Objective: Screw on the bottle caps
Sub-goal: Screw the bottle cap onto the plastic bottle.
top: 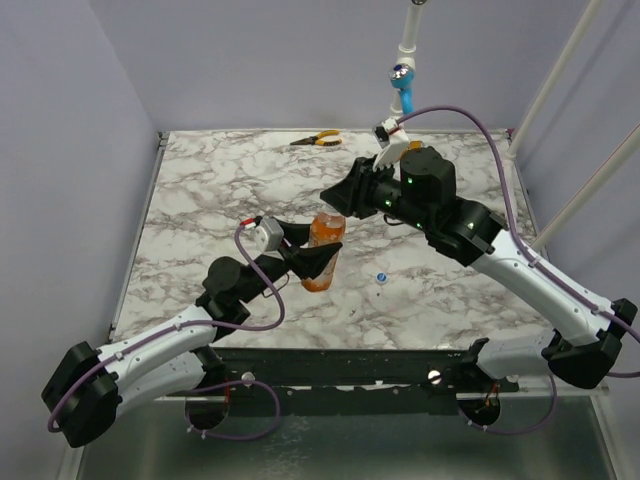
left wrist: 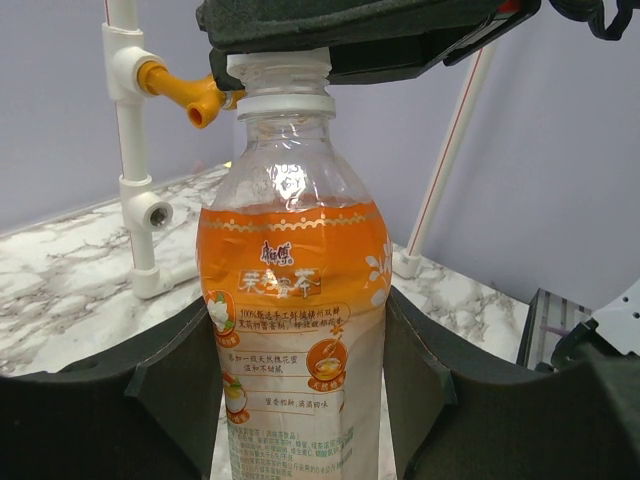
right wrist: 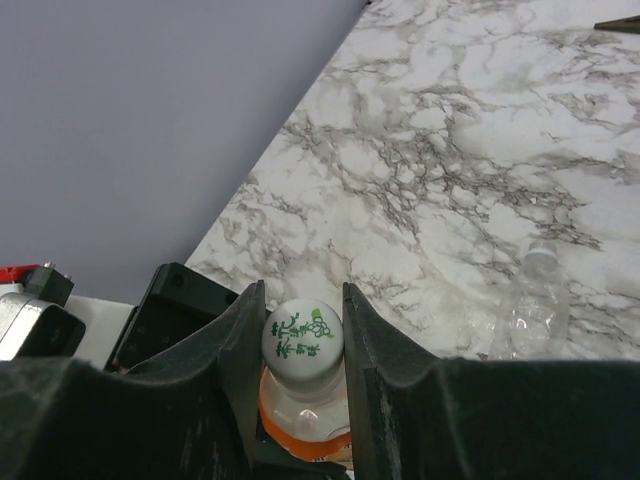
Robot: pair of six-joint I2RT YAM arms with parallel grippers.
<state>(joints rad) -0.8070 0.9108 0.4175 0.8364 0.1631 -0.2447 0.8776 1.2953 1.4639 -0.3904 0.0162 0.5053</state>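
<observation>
While L claw [left wrist: 300,400] pinches bottle [left wrist: 285,165] w/ orange drink [left wrist: 290,250], R claw [right wrist: 302,348] pinches its whitish cap [right wrist: 302,335]

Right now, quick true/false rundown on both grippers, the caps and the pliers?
1. The left gripper grips the bottle by its body. True.
2. The right gripper is open and clear of the bottle. False: its fingers are closed on the white cap at the bottle's neck.
3. The blue cap lies loose on the table. True.
4. The pliers lie right beside the blue cap. False: they lie near the table's far edge, well apart from it.
</observation>
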